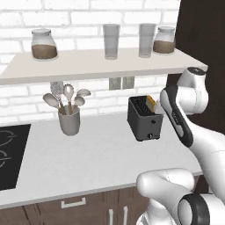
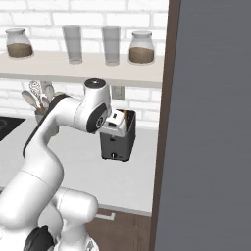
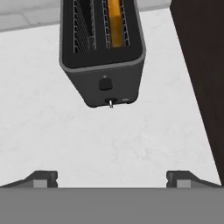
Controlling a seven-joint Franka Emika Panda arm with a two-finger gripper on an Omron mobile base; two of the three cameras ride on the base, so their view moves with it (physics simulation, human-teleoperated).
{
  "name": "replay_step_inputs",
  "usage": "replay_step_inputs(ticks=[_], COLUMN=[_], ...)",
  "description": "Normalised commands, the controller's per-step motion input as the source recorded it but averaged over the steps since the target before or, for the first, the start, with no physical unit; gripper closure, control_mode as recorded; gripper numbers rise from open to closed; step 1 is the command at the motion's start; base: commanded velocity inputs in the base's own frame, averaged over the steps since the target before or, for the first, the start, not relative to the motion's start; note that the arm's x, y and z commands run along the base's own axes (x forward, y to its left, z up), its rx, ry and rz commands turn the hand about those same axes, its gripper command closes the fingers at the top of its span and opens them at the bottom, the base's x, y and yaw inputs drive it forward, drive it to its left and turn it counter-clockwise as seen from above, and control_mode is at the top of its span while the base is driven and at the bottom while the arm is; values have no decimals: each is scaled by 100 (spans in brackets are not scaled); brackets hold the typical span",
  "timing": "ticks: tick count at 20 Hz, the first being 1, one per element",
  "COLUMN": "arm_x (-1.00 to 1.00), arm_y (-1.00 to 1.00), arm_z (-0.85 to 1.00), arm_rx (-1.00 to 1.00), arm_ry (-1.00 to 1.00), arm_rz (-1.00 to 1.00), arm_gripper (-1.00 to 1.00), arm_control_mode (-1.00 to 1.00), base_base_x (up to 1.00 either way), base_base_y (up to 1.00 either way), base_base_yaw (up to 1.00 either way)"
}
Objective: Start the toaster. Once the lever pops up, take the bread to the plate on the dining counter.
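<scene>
The dark grey toaster stands on the pale worktop near the wall. A slice of bread sits in its right slot, its orange-tan top edge showing. The dark lever is on the toaster's front, above a small knob with a pale pointer. My gripper hovers above the worktop just in front of the toaster, looking down at it. It is open, with its two fingertips wide apart and nothing between them. The plate and the dining counter are out of view.
A grey utensil cup with spoons stands left of the toaster. A black hob lies at the far left. A shelf with jars and glasses hangs above. A tall dark cabinet side rises close on the toaster's right.
</scene>
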Motion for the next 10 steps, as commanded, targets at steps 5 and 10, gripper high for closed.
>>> replay_step_inputs(ticks=[5, 10], arm_x=[60, 8], arm_y=[14, 2], arm_z=[-9, -9], arm_rx=[0, 0], arm_ry=[0, 0], arm_rz=[6, 11], arm_gripper=[-100, -100], arm_control_mode=[-100, -100], base_base_x=[0, 0], base_base_y=[0, 0], base_base_yaw=[0, 0])
